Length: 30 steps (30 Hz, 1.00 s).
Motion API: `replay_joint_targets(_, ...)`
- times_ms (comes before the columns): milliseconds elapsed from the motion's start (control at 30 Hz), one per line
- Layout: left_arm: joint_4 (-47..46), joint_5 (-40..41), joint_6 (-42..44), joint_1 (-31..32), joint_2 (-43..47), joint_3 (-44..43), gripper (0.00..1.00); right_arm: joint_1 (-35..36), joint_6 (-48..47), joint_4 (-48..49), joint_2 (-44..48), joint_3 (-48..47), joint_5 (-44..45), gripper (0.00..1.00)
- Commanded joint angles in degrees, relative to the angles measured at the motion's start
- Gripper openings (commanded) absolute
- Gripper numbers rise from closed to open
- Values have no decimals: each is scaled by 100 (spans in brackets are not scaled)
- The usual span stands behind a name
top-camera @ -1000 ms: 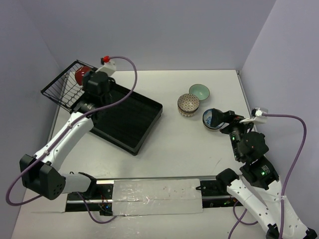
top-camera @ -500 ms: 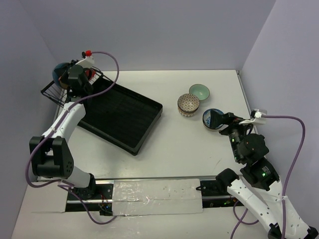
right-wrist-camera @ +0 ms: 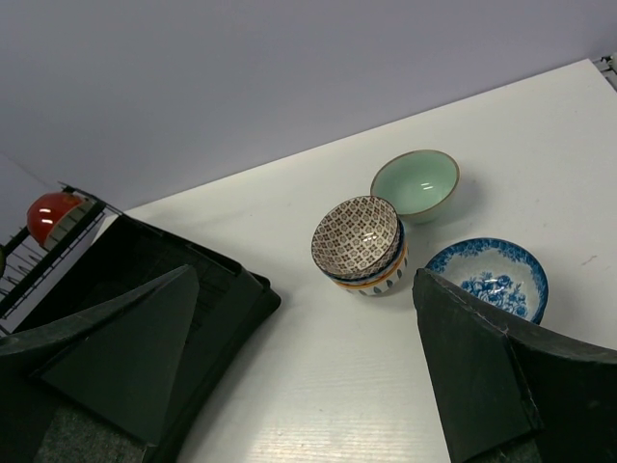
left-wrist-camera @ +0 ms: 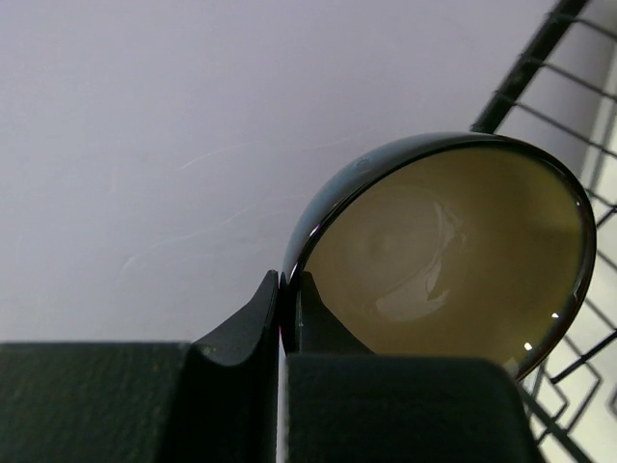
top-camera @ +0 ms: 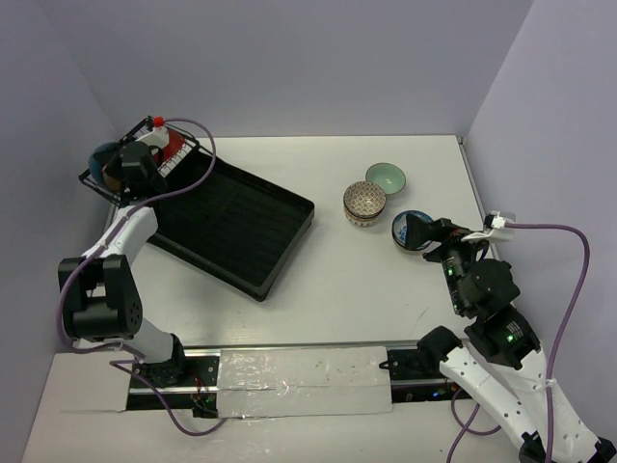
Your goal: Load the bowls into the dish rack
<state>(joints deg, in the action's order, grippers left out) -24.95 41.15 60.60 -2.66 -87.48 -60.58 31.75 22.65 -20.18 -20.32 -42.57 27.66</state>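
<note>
Leftward and a little nearer than half a second ago sits the left tool point(top-camera: 114, 166). A second back it was over the black ribbed plastic dish rack point(top-camera: 236, 227), and it has carried its load to the outer end of that rack's black wire basket point(top-camera: 135, 169). Its two fingers point(left-wrist-camera: 241, 328) are nearly closed, pinching the rim of a dark, glossy round bowl point(left-wrist-camera: 453, 251) with an olive-yellow inside. The bowl is held on edge, its mouth facing the wrist camera, with basket wires just beside and below it. Whether it touches them cannot be told. A plain red bowl point(top-camera: 174, 147) sits in the basket at the rack's far corner, as it did before.

The right tool point(top-camera: 424, 231) has hardly shifted. It hovers well to the right of the rack, its fingers spread wide and holding nothing. It is beside and partly over a blue-and-white patterned ceramic bowl point(right-wrist-camera: 487, 275) that rests on the white desk point(top-camera: 328, 289). A lattice-patterned bowl point(right-wrist-camera: 357, 236), nested in another with blue and orange sides, stands between that bowl and the rack. A mint green bowl point(right-wrist-camera: 416, 183) lies just beyond it, farther back on the desk. These bowls to the right of the rack are where they were a second ago.
</note>
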Motion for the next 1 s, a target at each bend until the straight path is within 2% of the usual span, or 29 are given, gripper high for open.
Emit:
replay_joint_targets(0, -1073, -150, 409, 11, -58, 46, 0, 77, -33, 190, 1, 73, 82, 100)
replay_joint_targets(333, -1152, -327, 400, 19, -348, 230, 0, 77, -33, 226, -8, 99, -6, 100)
replay_joint_targets(633, -1039, -248, 365, 151, -208, 520, 0, 95, -24, 278, 36, 135, -50, 100)
replay_joint_targets(767, -1065, -186, 435, 222, -67, 687, 4, 86, -15, 287, 80, 143, -41, 100)
replay_joint_targets(833, -943, -151, 383, 423, -15, 723, 6, 86, 2, 305, 89, 152, -50, 100)
replay_joint_targets(967, -871, -28, 356, 599, 56, 828, 4, 86, -15, 313, 98, 152, -85, 100)
